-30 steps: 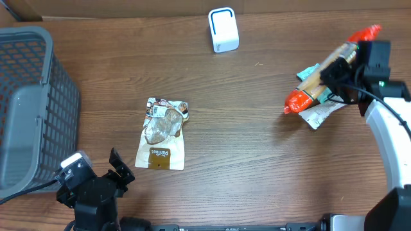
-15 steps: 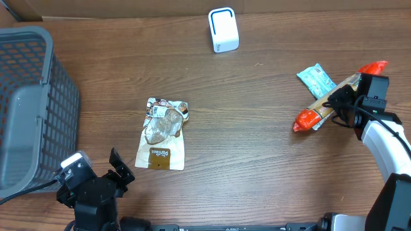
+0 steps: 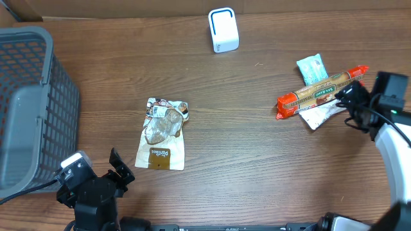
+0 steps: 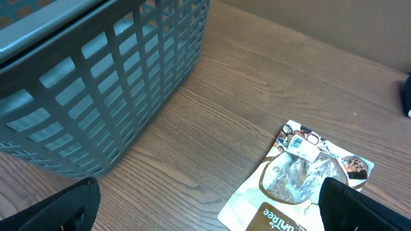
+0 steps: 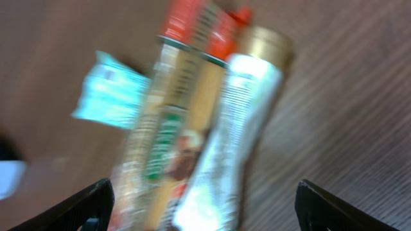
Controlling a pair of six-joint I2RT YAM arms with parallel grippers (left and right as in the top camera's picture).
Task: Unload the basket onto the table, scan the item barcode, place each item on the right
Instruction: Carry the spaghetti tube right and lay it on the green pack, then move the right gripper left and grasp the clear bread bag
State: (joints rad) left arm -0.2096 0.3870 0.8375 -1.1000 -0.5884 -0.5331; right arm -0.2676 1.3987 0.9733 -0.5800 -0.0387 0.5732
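Right pincer (image 3: 353,101), jaws spread, beside roll (image 3: 321,95) at frame right; best gripped mid-length, barcode toward scanner (image 3: 223,29); left pincer (image 3: 121,168) likewise spread

We see a dark wood-grain table (image 3: 257,160) filling the view, with a tan board (image 3: 128,6) bordering it at 12 o'clock.

A grey plastic lattice basket (image 3: 61,109) stands at the left edge of the brown wooden worktop (image 3: 244,160). A brown-and-white snack pouch (image 3: 163,135) lies flat nearby, and a small teal packet (image 3: 311,68) lies far right.
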